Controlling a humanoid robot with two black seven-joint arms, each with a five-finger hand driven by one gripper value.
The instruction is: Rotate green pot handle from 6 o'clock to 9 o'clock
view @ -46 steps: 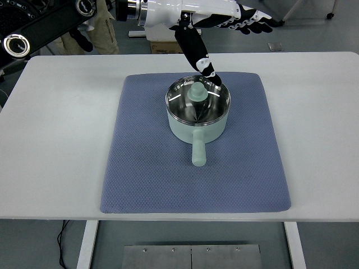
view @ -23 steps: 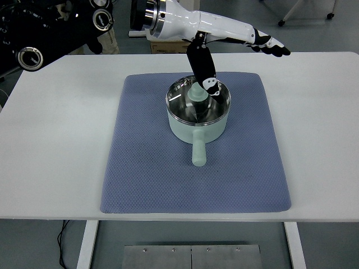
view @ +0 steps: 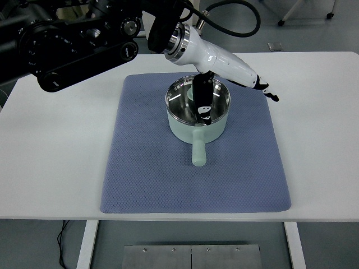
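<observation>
Green pot (view: 197, 123) handle (view: 198, 152) pointed toward frame bottom, just below my left hand (view: 224, 84), open, holding nothing.

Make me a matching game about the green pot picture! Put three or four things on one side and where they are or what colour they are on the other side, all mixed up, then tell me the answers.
Things
1. pale green pot handle
2. blue-grey textured mat
3. white tabletop
4. left hand of the robot, white with black fingers

Descriptions
A. lies under the pale green metal pot
B. points straight toward the camera, at 6 o'clock
C. reaches over the pot, thumb held above the lid
D. holds up the mat, bare around its edges

Pairs: 1-B, 2-A, 3-D, 4-C
</observation>
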